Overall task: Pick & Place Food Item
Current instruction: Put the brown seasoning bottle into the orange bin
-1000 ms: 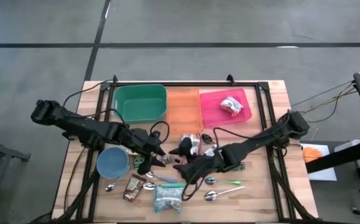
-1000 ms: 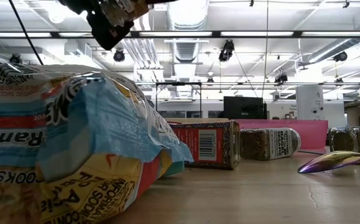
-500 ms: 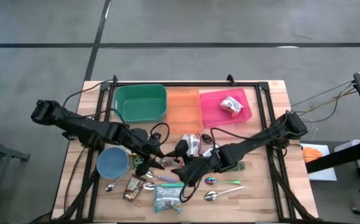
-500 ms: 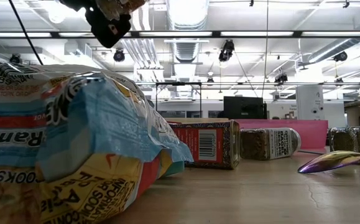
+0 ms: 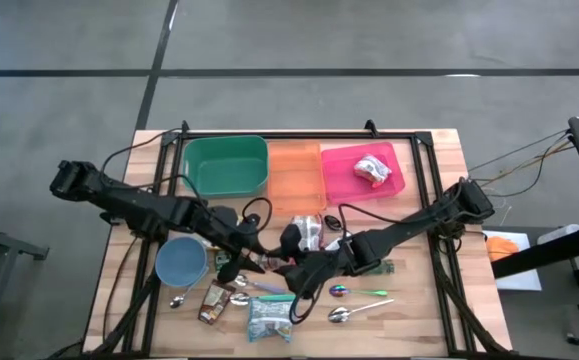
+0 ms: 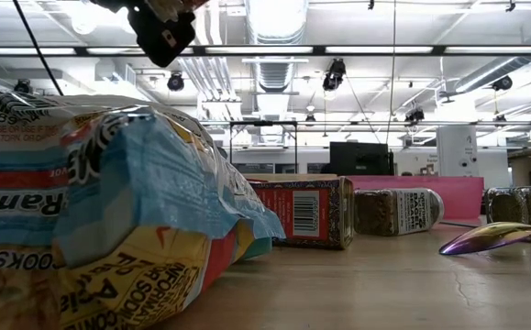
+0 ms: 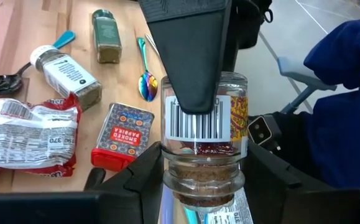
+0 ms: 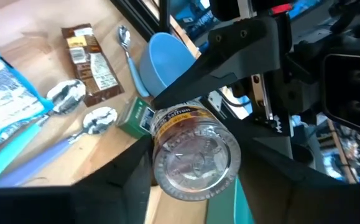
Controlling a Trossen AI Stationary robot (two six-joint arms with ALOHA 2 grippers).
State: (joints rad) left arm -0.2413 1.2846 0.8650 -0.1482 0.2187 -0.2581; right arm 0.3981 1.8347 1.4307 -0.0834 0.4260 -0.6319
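Note:
A glass spice jar (image 7: 199, 134) with a barcode label and reddish-brown filling is held in the air between my two grippers, above the middle of the table (image 5: 267, 262). My left gripper (image 7: 198, 186) comes at it from the table's left and is shut on it. From the right, my right gripper (image 8: 195, 171) is shut on the same jar (image 8: 194, 152), whose round clear end faces its camera. The grippers meet nose to nose at the jar: left gripper (image 5: 241, 256), right gripper (image 5: 291, 270). My left gripper pinches the jar between its two fingers (image 7: 141, 177) at the end nearest its wrist (image 7: 198, 177). It reaches in from the table's left, slanting a little downward. The jar sticks out ahead of the fingers, clear of the table. My right gripper pinches the jar's opposite end (image 8: 167, 158) between its two fingers (image 8: 133, 171), reaching in from the table's right and slanting a little downward. One of its fingers (image 7: 192, 56) lies along the jar over the barcode label. The jar is clear of the table.
At the far side stand a green bin (image 5: 227, 165), an orange tray (image 5: 294, 170) and a pink tray (image 5: 344, 175) holding a wrapped item (image 5: 374, 168). Below lie a blue cup (image 5: 181, 262), ramen pack (image 5: 269, 318), spoons (image 5: 349, 313), spice jars (image 7: 64, 68), a paprika tin (image 7: 122, 134). A person in blue (image 7: 347, 93) sits beyond.
My right gripper has turned a little at the jar. The jar and my left gripper stay in the same place in the air.

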